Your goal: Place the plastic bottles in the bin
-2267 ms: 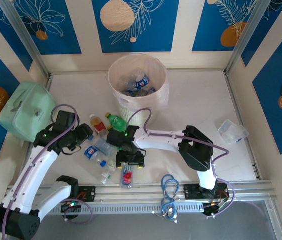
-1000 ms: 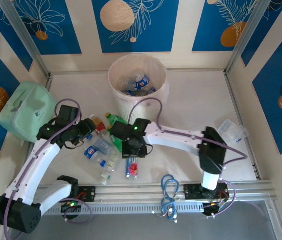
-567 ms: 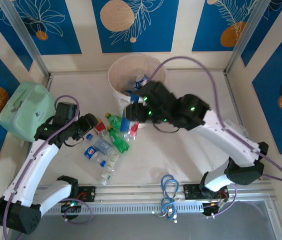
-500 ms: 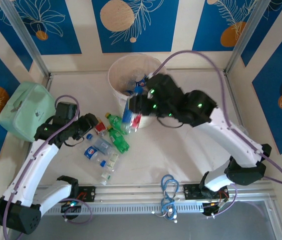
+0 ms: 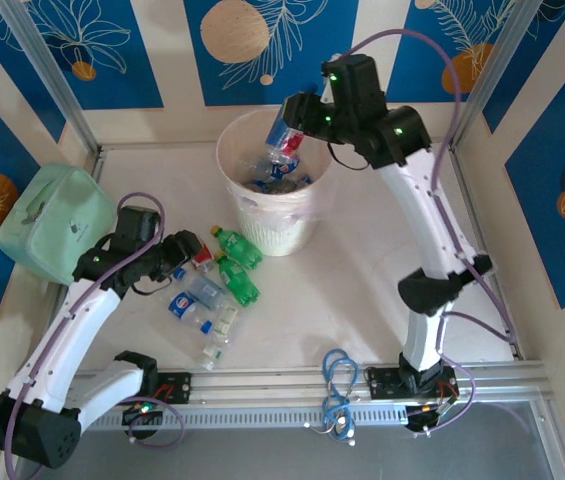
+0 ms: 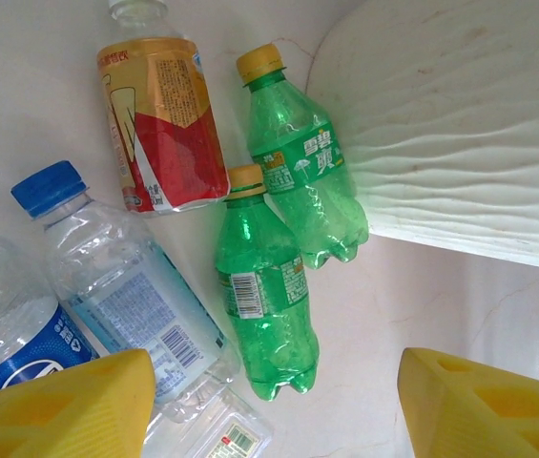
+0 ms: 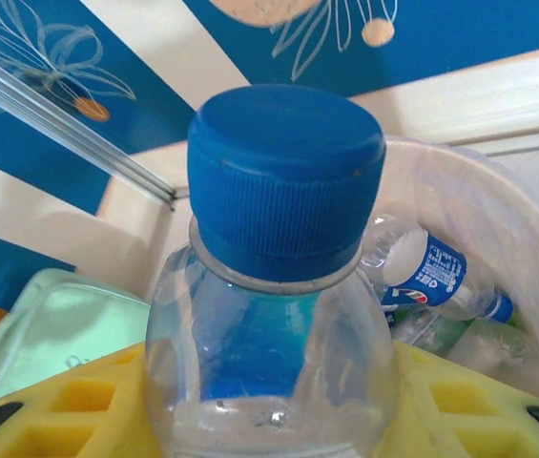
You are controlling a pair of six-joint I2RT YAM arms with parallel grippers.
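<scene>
My right gripper (image 5: 290, 122) is raised over the bin (image 5: 307, 225) and shut on a clear plastic bottle (image 5: 282, 137) with a blue cap (image 7: 286, 176). The bottle stands between the yellow fingers (image 7: 78, 410). The cream-white bin with its liner holds several bottles (image 7: 431, 277). Left of the bin, two green bottles (image 5: 236, 246) (image 6: 267, 303), a red-labelled one (image 6: 164, 129) and clear blue-capped ones (image 6: 121, 281) lie on the table. My left gripper (image 5: 184, 250) (image 6: 269, 410) hovers open above them, with nothing between its fingers (image 6: 59, 410). The bin wall (image 6: 460, 124) is just to its right.
A mint-green bag (image 5: 47, 222) sits at the far left against the wall. A blue cable coil (image 5: 338, 375) lies by the front rail (image 5: 292, 388). A clear plastic piece (image 5: 465, 262) rests at the right edge. Walls enclose the table on three sides.
My right arm has carried the blue-capped bottle from the pile on the table up and back to above the bin. The left gripper has hardly moved.
</scene>
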